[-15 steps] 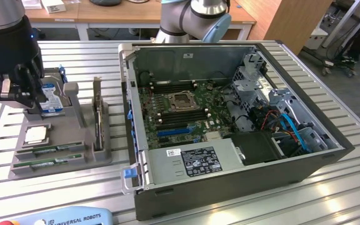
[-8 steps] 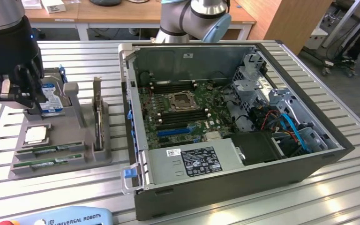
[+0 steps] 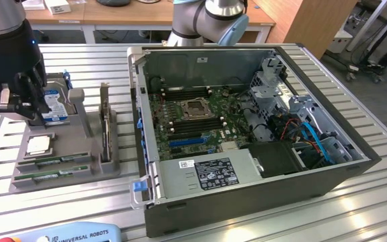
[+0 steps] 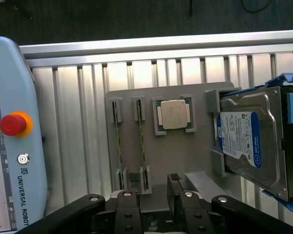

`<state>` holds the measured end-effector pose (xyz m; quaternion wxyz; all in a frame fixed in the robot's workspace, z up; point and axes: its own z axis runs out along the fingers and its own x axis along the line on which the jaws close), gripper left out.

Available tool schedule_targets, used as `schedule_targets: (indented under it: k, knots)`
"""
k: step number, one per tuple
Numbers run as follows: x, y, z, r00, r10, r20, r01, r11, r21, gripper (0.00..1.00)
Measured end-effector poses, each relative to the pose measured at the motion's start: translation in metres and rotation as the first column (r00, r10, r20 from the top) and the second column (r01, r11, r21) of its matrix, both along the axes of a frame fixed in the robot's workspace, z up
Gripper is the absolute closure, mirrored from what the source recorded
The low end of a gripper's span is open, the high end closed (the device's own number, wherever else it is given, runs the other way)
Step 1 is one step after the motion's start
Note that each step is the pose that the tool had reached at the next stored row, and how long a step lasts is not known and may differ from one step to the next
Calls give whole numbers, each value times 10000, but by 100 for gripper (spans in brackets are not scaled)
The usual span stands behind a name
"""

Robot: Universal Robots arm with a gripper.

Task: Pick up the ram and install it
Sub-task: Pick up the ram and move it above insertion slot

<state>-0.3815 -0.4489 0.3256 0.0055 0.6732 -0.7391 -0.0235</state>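
At the exterior view's left, our gripper hangs over the grey holder, near the hard drive. Its fingers stand apart with nothing between them; in the wrist view we see bare holder through the gap. The ram lies in its slot at the holder's end nearest the exterior camera, with a second stick just beside it. The gripper touches neither. A CPU sits between the sticks and the drive, and an upright card stands toward the holder's right side. Further right, the open case shows its board; we cannot tell which memory slots are free.

We judge the task not yet started in substance: nothing is picked and nothing installed, so grasping, carrying and seating all remain.

The wrist view gives us both sticks along their full length, the CPU's lid from above, and the pendant with its red stop button. The exterior view gives us the case and board, where the ram must go.
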Motion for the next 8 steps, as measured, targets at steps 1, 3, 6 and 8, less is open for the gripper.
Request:
schedule_targets:
  k: [1, 3, 6, 8]
  knots:
    - [0, -9, 0, 10000, -1, 0, 1, 10000, 0, 64]
    - [0, -27, 1, 10000, -1, -2, 1, 10000, -1, 64]
    - [0, -52, 0, 10000, -1, -1, 1, 10000, 0, 64]
    - [-1, -69, 0, 10000, -1, 0, 1, 10000, 0, 64]
